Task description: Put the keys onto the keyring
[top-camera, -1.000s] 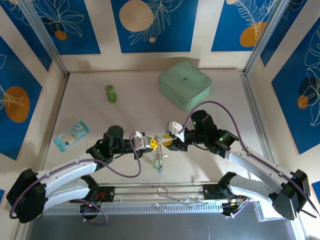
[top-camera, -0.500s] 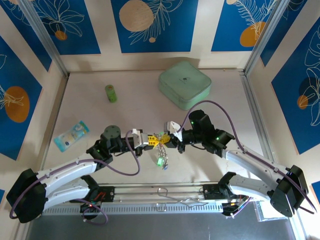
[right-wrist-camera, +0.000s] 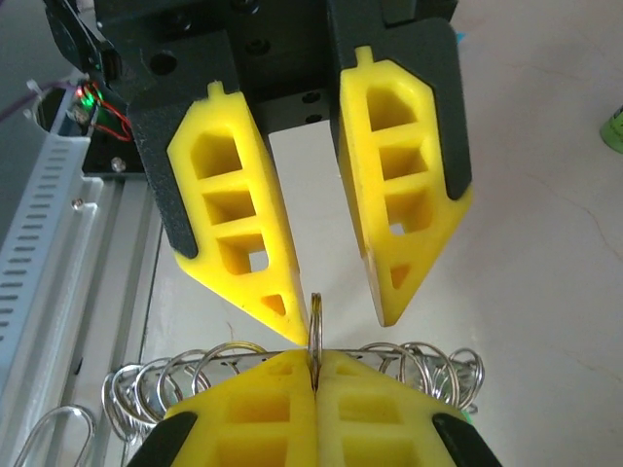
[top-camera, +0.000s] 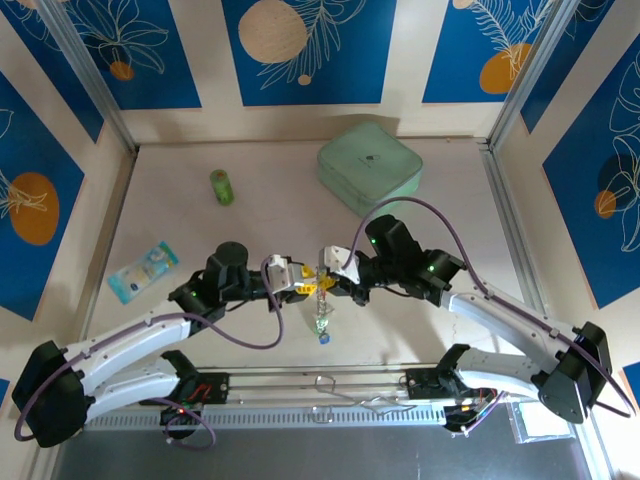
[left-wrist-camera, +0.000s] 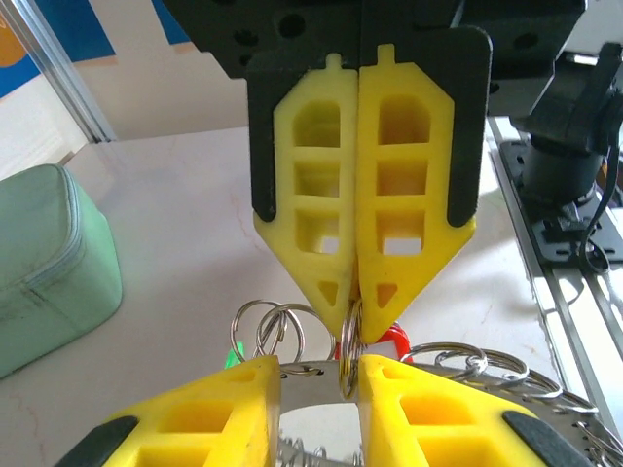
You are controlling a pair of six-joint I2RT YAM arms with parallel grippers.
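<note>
The keyring [left-wrist-camera: 487,370], a silvery band hung with wire loops, hangs in the air between my two grippers; its loops [right-wrist-camera: 409,360] spread to both sides. My right gripper [right-wrist-camera: 313,365] is shut on a small split ring [right-wrist-camera: 314,316] standing upright on the band. My left gripper [left-wrist-camera: 321,375] is open, its pads [left-wrist-camera: 243,389] on either side of the band and that ring [left-wrist-camera: 350,350]. The right gripper [left-wrist-camera: 352,311] meets it tip to tip. The keys [top-camera: 322,322] dangle below the grippers, and a red tag [left-wrist-camera: 394,341] and a green tag [left-wrist-camera: 236,352] peek out behind.
A pale green box [top-camera: 369,169] sits at the back of the table [top-camera: 470,240]. A green cylinder [top-camera: 221,186] stands at the back left and a blue packet [top-camera: 143,269] lies at the left. A metal rail [top-camera: 320,385] runs along the near edge.
My right gripper closed on the small ring. My left gripper, shut before, has now parted its jaws. My right gripper drifted slightly left and the hanging keys swung back to straight.
</note>
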